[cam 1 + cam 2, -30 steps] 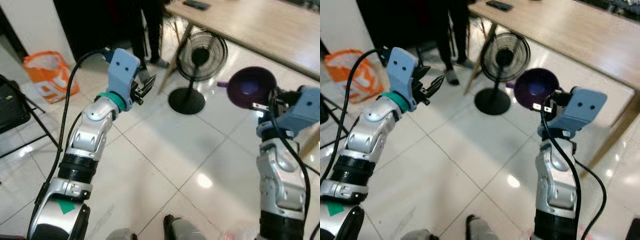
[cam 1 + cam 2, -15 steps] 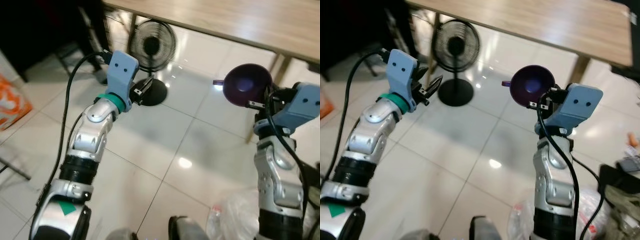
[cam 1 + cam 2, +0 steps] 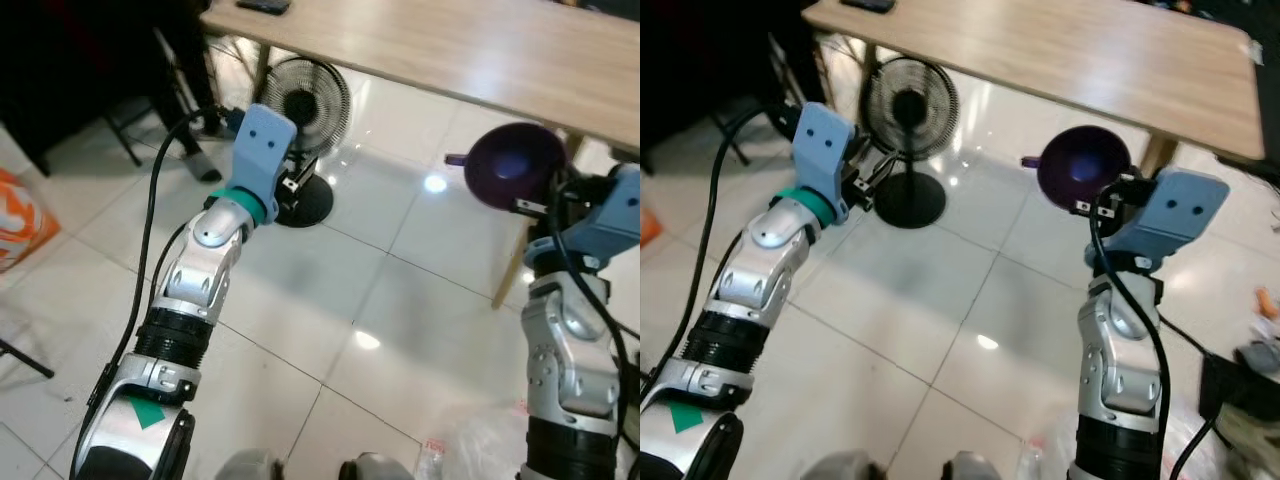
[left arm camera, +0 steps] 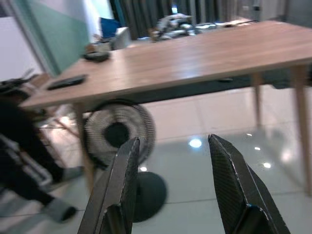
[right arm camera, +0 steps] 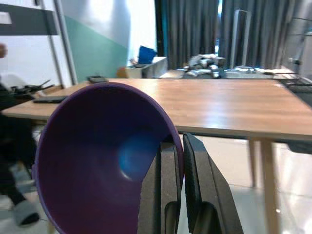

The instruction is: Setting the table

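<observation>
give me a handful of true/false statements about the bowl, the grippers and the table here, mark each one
1. The right gripper is clamped on the rim of a purple bowl. True.
2. The left gripper holds a spoon. False: its fingers are spread with nothing between them.
3. The purple bowl sits on the wooden table. False: it is held in the air, short of the table.
4. A black standing fan is on the floor by the table. True.
5. The bowl is full of food. False: it is empty.
</observation>
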Robot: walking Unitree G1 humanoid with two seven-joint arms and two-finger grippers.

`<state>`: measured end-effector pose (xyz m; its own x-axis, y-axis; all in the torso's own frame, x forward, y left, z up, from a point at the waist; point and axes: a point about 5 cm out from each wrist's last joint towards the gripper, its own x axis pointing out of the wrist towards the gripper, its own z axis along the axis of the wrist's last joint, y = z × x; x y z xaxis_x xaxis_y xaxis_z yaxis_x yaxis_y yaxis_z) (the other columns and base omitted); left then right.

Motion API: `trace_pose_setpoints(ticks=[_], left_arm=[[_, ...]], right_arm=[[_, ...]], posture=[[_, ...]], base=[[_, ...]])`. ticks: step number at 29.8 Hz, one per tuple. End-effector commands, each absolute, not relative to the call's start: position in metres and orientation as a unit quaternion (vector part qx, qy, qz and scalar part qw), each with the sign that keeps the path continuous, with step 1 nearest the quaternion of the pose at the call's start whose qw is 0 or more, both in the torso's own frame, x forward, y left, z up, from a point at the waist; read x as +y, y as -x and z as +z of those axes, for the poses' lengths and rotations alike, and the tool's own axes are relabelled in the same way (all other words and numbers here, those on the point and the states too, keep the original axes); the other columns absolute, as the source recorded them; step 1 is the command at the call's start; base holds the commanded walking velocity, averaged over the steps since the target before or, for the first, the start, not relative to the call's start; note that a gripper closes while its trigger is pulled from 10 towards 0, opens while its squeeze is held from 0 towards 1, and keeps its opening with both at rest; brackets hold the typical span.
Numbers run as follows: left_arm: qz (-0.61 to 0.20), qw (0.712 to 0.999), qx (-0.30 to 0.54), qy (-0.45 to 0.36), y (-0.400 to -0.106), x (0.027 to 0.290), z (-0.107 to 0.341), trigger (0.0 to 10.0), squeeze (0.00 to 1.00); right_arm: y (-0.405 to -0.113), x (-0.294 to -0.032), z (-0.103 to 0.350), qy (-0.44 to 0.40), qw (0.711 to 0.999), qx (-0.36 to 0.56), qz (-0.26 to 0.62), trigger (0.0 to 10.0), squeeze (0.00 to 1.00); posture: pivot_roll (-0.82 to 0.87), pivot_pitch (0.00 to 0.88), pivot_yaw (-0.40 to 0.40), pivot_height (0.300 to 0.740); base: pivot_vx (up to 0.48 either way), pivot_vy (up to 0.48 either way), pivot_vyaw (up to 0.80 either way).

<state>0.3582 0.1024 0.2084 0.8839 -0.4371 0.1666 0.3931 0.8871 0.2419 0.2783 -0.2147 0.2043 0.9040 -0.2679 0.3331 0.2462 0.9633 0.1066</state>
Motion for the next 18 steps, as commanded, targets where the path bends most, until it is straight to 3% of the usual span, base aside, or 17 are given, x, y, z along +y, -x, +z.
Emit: trace_pose_setpoints(ticks=[1,5,9,16,18], left_arm=[[-0.216,0.966,-0.101,-0.105,-0.3583,0.1012,0.2044,10.0,0.00],[-0.216,0.966,-0.102,-0.104,-0.3582,0.1002,0.2037,10.0,0.00],[-0.216,0.966,-0.102,-0.104,-0.3584,0.0998,0.2033,10.0,0.00],[-0.215,0.966,-0.101,-0.101,-0.3584,0.0996,0.2022,10.0,0.00],[-0.214,0.966,-0.101,-0.101,-0.3583,0.0997,0.2020,10.0,0.00]], right_arm=[[-0.2775,-0.2136,0.2039,-0.033,0.975,-0.177,-0.130,10.0,0.00],[-0.2774,-0.2137,0.2026,-0.037,0.975,-0.173,-0.133,10.0,0.00],[-0.2776,-0.2141,0.2013,-0.046,0.976,-0.168,-0.134,10.0,0.00],[-0.2772,-0.2161,0.2017,-0.038,0.976,-0.168,-0.134,10.0,0.00],[-0.2772,-0.2163,0.2017,-0.038,0.976,-0.168,-0.134,10.0,0.00]], posture=[[0.09,0.010,0.054,0.740],[0.09,0.011,0.054,0.740],[0.09,0.012,0.053,0.740],[0.09,0.015,0.048,0.740],[0.09,0.016,0.047,0.740]], base=[[0.480,0.000,0.00],[0.480,0.000,0.00],[0.480,0.000,-0.80],[0.480,0.000,0.00],[0.480,0.000,-0.80]])
